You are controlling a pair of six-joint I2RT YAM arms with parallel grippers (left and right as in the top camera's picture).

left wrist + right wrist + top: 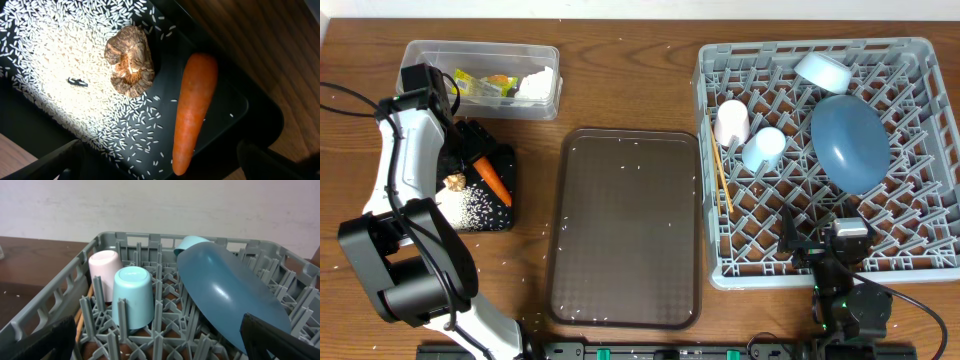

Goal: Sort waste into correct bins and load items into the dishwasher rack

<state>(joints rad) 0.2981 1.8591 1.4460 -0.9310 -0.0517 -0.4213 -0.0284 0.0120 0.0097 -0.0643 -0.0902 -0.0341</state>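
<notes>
My left gripper (463, 148) hangs open over the shallow black tray (503, 158), nothing between its fingers (55, 162). In that tray lie loose white rice (55, 55), a brown food lump (130, 60) and an orange carrot (192, 110). The clear tub (420, 48) holds a yellow-green wrapper (480, 86) and a white tissue (535, 85). The grey dishwasher rack (920, 60) holds the blue plate (230, 295), small bowl (190, 242), light-blue cup (132, 297), pink cup (102, 272) and chopsticks (720, 170). My right gripper (830, 235) stands open at the rack's near edge.
A large dark brown serving tray (625, 230) lies between the black tray and the rack. Both arm bases stand at the table's front edge.
</notes>
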